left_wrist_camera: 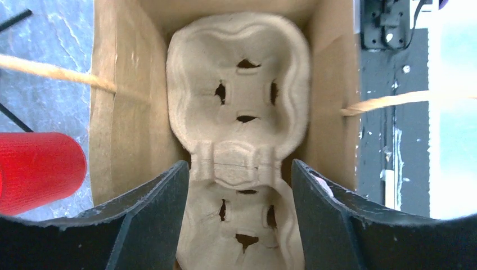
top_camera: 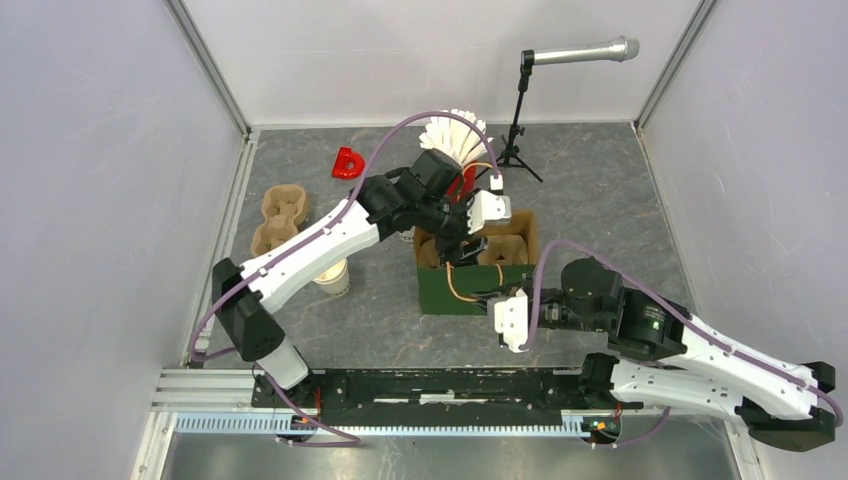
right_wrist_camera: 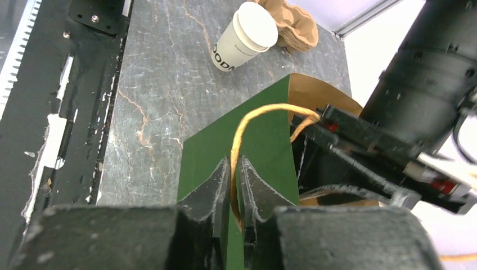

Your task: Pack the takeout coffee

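One white paper cup (top_camera: 335, 280) stands on the table left of the green paper bag (top_camera: 455, 290), partly under my left arm. It shows with a pale top in the right wrist view (right_wrist_camera: 246, 35). A second white cup shows partly between my left arm and the bag, and I see no black lids. A brown pulp carrier (left_wrist_camera: 239, 67) lies inside the bag. My left gripper (left_wrist_camera: 240, 163) is open in the bag's mouth, with its fingers on either side of the carrier's near end. It is over the bag in the top view (top_camera: 462, 238). My right gripper (right_wrist_camera: 234, 160) is shut on the bag's twine handle (right_wrist_camera: 242, 126) at the near side (top_camera: 490, 298).
A second pulp carrier (top_camera: 280, 218) lies at the left. A red cup of white sticks (top_camera: 455, 150) stands behind the bag and shows in the left wrist view (left_wrist_camera: 39, 169). A red D-shaped piece (top_camera: 348, 163) and a microphone stand (top_camera: 517, 120) are at the back.
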